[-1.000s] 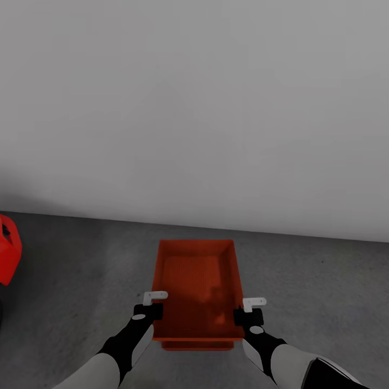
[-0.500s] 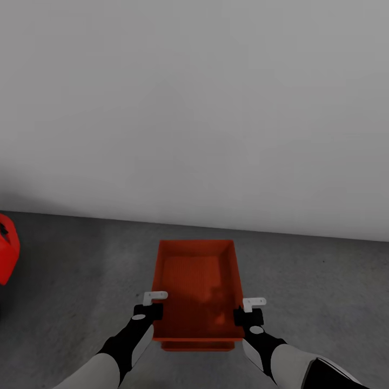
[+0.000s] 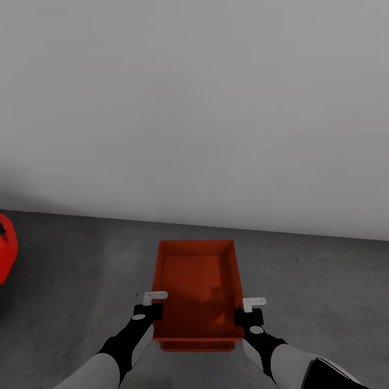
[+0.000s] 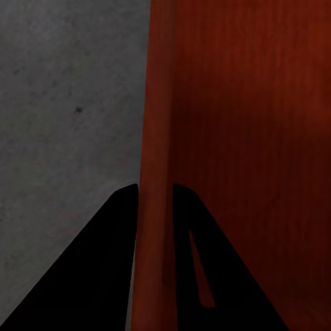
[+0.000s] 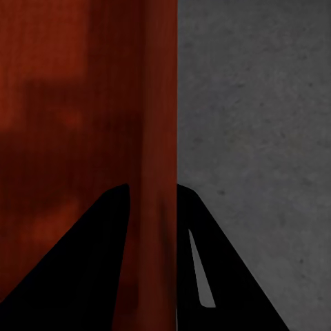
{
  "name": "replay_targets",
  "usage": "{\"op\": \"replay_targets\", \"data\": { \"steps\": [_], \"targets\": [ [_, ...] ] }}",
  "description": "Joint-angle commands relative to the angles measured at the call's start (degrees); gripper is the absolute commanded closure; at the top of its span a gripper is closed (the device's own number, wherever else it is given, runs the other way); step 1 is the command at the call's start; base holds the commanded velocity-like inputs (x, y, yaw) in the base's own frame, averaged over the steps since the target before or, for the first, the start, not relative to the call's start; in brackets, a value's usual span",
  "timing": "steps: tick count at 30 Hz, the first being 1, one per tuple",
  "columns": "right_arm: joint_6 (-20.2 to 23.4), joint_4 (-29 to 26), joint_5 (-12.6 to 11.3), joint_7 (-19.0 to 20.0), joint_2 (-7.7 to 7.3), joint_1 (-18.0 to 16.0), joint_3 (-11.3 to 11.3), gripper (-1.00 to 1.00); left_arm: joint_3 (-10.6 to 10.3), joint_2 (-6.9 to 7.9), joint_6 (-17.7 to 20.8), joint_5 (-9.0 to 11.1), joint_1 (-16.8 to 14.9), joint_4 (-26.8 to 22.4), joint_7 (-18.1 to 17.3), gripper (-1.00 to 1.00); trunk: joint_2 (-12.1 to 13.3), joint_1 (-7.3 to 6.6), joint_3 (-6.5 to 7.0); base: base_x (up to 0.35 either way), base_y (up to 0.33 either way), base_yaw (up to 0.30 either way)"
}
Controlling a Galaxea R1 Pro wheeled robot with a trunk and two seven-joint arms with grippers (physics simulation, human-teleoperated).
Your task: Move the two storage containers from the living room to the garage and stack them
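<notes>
The left gripper [image 3: 149, 308] is closed on the left long wall of the orange-red storage container [image 3: 195, 281]. In the left wrist view its two dark fingers [image 4: 103, 269] stand one on each side of the thin wall, one outside and one inside, and they touch it. The right gripper [image 3: 249, 312] holds the opposite long wall in the same manner; in the right wrist view one black finger [image 5: 76, 269] is inside the box and the other is outside, with the wall pinched between them. Both grippers grasp the container near its end that is closer to the robot.

The container is open at the top and I see nothing inside it, only its ribbed bottom and some soft shadows. Under its near edge a second orange-red edge [image 3: 197, 346] shows, a little lower; I cannot tell if this is the other container or a part of the same box.

Below the box is the dark grey, mottled concrete floor [image 3: 313, 281]. I cannot tell whether the box rests on it or hangs just above it. Behind it stands a plain pale grey wall [image 3: 194, 108]. At the left border of the head view a part of a red object [image 3: 6, 254] is visible, well apart from the container.
</notes>
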Motion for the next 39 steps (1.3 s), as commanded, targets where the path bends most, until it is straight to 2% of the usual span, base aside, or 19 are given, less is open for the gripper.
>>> {"op": "replay_targets", "data": {
  "steps": [1,39],
  "targets": [
    [-0.7,-0.2,0.5,0.0,0.02,0.0,-2.6,1.00,0.6,0.07,0.4,3.5,0.0,-0.1,0.8,1.00,-0.4,0.23,-0.22,0.000,0.000,0.000],
    [-0.6,-0.2,0.5,0.0,0.02,0.0,-2.6,1.00,0.6,0.14,0.4,3.5,0.0,-0.1,0.8,1.00,-15.7,8.57,-7.04,0.000,0.000,0.000]
  ]
}}
